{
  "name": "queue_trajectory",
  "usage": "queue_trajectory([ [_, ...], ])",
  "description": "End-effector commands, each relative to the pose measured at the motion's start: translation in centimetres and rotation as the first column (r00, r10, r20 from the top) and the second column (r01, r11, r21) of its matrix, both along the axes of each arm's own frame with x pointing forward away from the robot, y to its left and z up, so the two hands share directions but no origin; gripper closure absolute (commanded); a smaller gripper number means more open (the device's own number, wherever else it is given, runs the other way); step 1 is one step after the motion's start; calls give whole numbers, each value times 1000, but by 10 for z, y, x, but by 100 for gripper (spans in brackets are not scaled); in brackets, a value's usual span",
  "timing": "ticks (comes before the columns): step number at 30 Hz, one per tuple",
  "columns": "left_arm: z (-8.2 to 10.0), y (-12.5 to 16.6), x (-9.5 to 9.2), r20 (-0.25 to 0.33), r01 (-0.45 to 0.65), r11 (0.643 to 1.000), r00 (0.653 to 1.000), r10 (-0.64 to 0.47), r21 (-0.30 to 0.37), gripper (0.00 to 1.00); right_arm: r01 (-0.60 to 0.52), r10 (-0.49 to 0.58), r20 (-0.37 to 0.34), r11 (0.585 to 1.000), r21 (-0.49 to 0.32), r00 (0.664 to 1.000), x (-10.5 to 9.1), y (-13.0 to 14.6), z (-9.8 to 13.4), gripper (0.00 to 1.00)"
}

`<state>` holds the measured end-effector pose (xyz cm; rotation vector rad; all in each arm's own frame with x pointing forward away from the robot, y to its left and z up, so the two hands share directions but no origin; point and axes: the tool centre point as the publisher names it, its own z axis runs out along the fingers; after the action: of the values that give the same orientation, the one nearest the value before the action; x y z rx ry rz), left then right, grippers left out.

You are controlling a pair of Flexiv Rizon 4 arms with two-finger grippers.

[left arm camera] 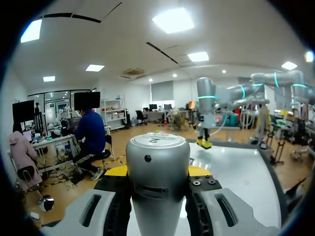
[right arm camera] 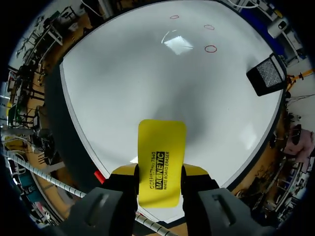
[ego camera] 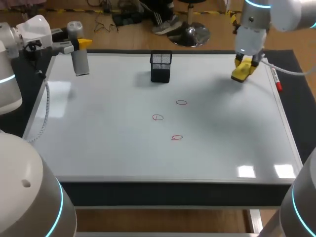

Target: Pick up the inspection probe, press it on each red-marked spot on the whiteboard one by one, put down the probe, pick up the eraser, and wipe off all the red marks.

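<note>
My left gripper (ego camera: 79, 44) is shut on the inspection probe (ego camera: 79, 55), a grey upright cylinder over the whiteboard's (ego camera: 113, 143) far left corner. In the left wrist view the probe (left arm camera: 157, 167) fills the gap between the fingers of the left gripper (left arm camera: 158, 171). At the far right of the board, my right gripper (ego camera: 245, 63) is shut on the yellow eraser (ego camera: 242, 72), held just above the surface. The eraser (right arm camera: 161, 157) sticks out ahead of the right gripper (right arm camera: 160, 169). Three red marks (ego camera: 181, 102) (ego camera: 157, 117) (ego camera: 177, 138) are drawn mid-board, also visible as red marks (right arm camera: 210, 48) far ahead of the eraser.
A black mesh pen holder (ego camera: 161, 66) stands at the back middle of the board, seen again as the mesh holder (right arm camera: 268, 73) in the right wrist view. A red-capped marker (ego camera: 276, 80) lies along the right edge beside the right gripper.
</note>
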<state>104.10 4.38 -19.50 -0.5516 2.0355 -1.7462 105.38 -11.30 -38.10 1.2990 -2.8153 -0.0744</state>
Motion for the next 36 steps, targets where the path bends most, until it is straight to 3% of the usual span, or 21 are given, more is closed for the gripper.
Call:
queue_trajectory([
  [1,0,0,0,3,-1,1000,1000,1,-2,100,18,-19,25,999,34,999,-23,-23,3,100],
  [12,0,0,0,3,-1,1000,1000,1,-2,100,63,-64,15,997,36,998,-39,-40,1,100],
  [36,0,0,0,3,-1,1000,1000,1,-2,100,63,-64,15,997,36,998,-39,-40,1,100],
])
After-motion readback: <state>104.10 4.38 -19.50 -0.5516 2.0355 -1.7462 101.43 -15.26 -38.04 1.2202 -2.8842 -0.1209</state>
